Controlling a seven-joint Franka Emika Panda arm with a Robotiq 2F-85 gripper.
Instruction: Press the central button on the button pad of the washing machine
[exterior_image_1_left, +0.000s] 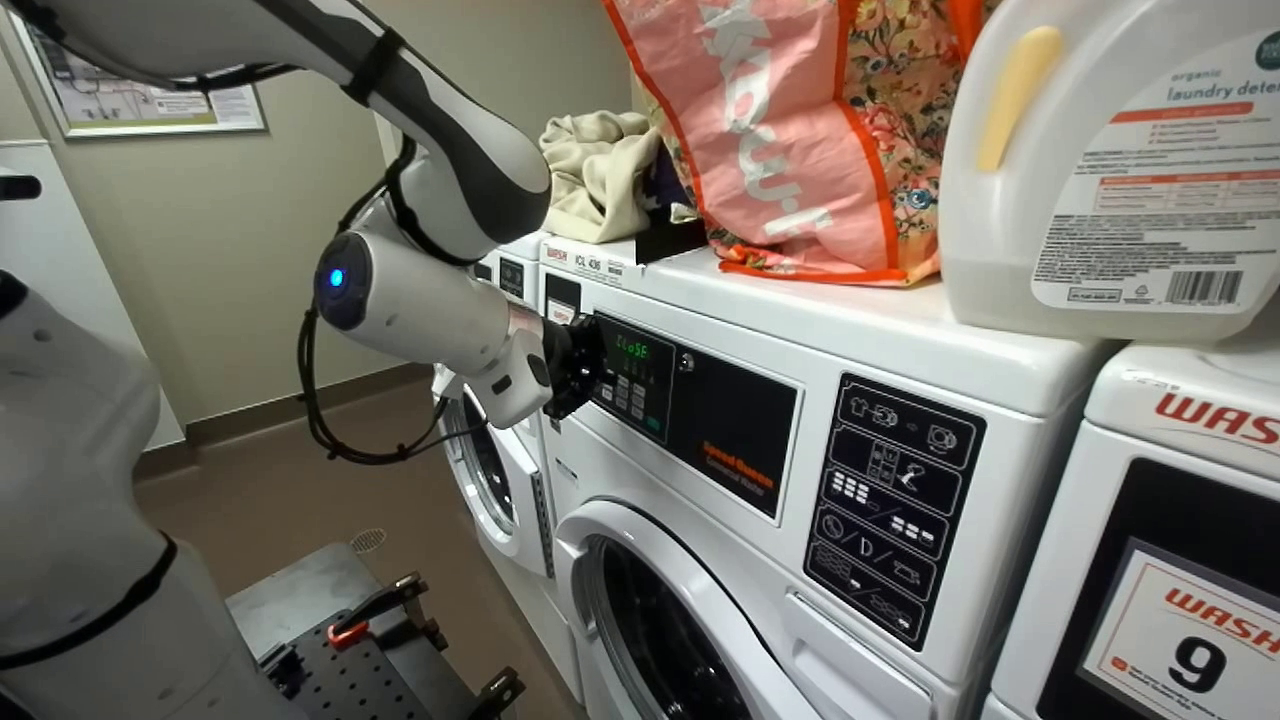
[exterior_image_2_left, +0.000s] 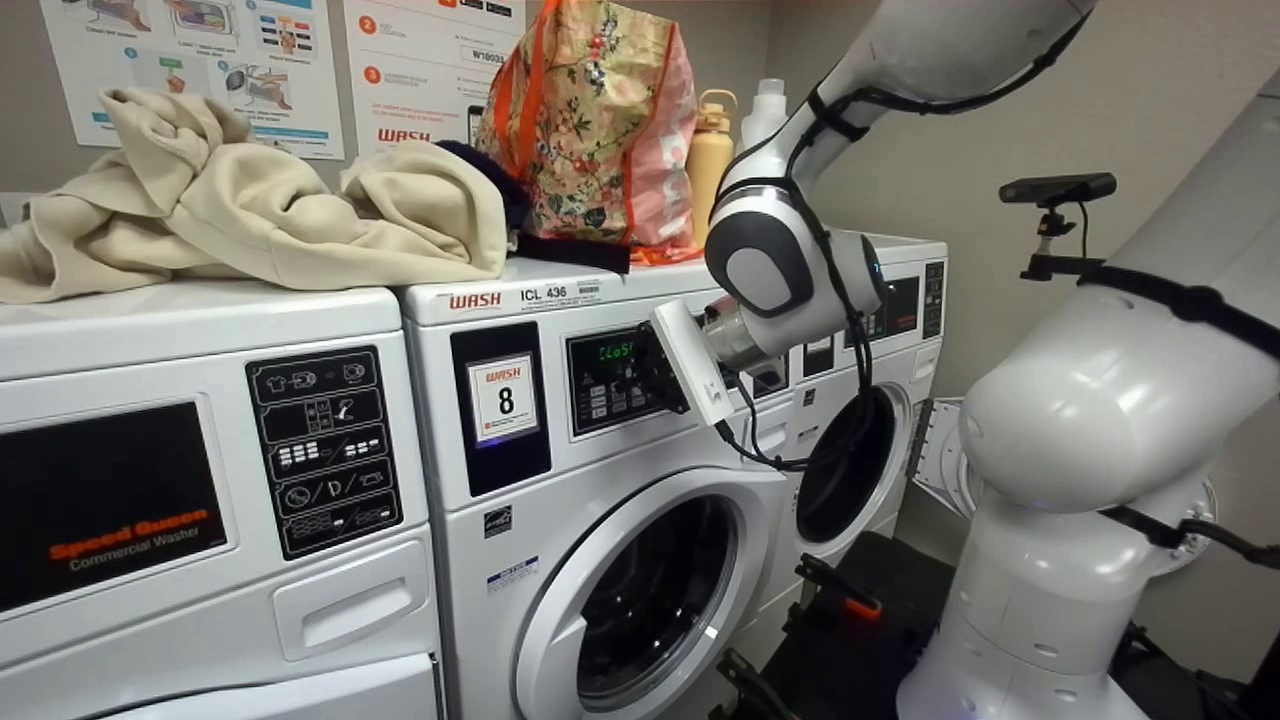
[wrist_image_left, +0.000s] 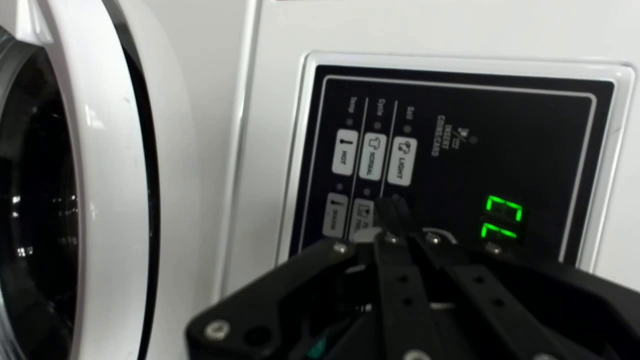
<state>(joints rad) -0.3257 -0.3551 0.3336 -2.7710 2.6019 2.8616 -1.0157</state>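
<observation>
Button pad (wrist_image_left: 374, 157) black, white keys (wrist_image_left: 345, 152) (some hidden), just ahead of gripper (wrist_image_left: 392, 212), pinched narrow; white rim (wrist_image_left: 470, 66) both sides, washer front (exterior_image_1_left: 280, 500) below.

Close behind the jaws, the wrist view looks along them at the button pad (wrist_image_left: 374, 157), turned sideways. Both exterior views face the washer (exterior_image_1_left: 765, 550) aslant from farther off, on opposite sides of the jaws, sharing its display (exterior_image_1_left: 632, 347) and the arm (exterior_image_2_left: 1060, 420).

Smooth glossy washing machine (exterior_image_2_left: 575, 485), matt fingers (wrist_image_left: 385, 217), matt cloth (exterior_image_2_left: 250, 215), plastic jug (exterior_image_1_left: 1012, 220)
</observation>
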